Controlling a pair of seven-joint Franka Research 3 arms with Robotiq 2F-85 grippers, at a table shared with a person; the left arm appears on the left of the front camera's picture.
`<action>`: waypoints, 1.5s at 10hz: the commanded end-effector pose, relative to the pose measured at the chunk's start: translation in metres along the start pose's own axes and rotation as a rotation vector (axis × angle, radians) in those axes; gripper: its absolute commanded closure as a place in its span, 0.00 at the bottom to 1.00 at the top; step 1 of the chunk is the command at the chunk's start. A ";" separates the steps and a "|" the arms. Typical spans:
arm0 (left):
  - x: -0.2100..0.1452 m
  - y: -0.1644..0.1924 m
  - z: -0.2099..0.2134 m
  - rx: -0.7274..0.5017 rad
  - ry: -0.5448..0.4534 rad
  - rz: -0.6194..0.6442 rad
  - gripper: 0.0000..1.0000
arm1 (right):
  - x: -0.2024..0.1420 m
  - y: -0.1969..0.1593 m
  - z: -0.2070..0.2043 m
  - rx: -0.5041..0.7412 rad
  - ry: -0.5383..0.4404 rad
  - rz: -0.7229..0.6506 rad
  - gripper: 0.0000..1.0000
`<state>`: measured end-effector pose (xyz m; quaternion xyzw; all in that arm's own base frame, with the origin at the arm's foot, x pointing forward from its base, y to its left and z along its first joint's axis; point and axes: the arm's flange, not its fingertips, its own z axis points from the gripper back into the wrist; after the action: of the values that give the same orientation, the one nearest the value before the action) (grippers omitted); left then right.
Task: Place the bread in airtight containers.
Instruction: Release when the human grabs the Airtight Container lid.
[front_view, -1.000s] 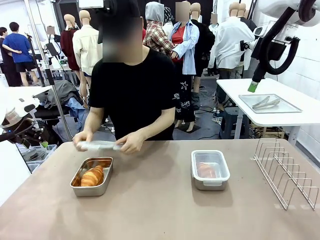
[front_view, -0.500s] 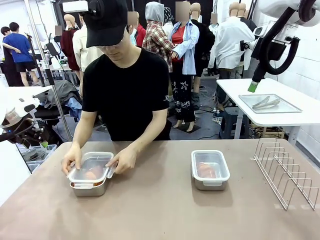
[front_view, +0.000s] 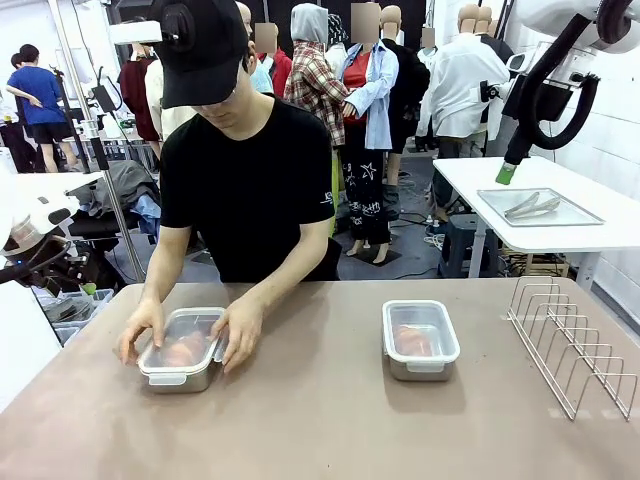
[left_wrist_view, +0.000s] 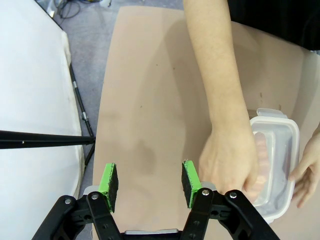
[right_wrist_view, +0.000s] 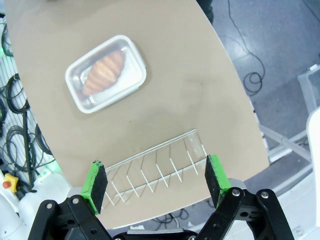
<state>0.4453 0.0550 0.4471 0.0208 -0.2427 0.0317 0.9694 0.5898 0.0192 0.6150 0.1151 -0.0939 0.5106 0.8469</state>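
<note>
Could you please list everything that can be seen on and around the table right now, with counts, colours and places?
Small rectangular stainless-steel containers with clear plastic lids: two, silver; one on the table's left under the person's hands, one near the middle, lid on.
Golden-brown croissant-shaped rolls: two; one inside the left container, one inside the middle container.
Wire rack: one, silver, at the table's right edge.
Table: one, brown top.
White side table: one, behind on the right, carrying a flat steel tray.
Person's hands: two, one on the left container's lid, the other at its right side.
Left gripper: black with green pads, open, above bare table beside the person's arm.
Right gripper: black with green pads, open, above the wire rack.
</note>
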 end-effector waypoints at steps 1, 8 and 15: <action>0.000 0.000 0.001 0.014 -0.002 0.011 0.33 | 0.004 -0.001 -0.001 -0.003 0.006 -0.018 0.03; 0.000 0.000 0.001 0.014 -0.002 0.011 0.33 | 0.004 -0.001 -0.001 -0.003 0.006 -0.018 0.03; 0.000 0.000 0.001 0.014 -0.002 0.011 0.33 | 0.004 -0.001 -0.001 -0.003 0.006 -0.018 0.03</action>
<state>0.4453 0.0550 0.4471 0.0208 -0.2427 0.0317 0.9694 0.5898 0.0192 0.6150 0.1151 -0.0939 0.5106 0.8469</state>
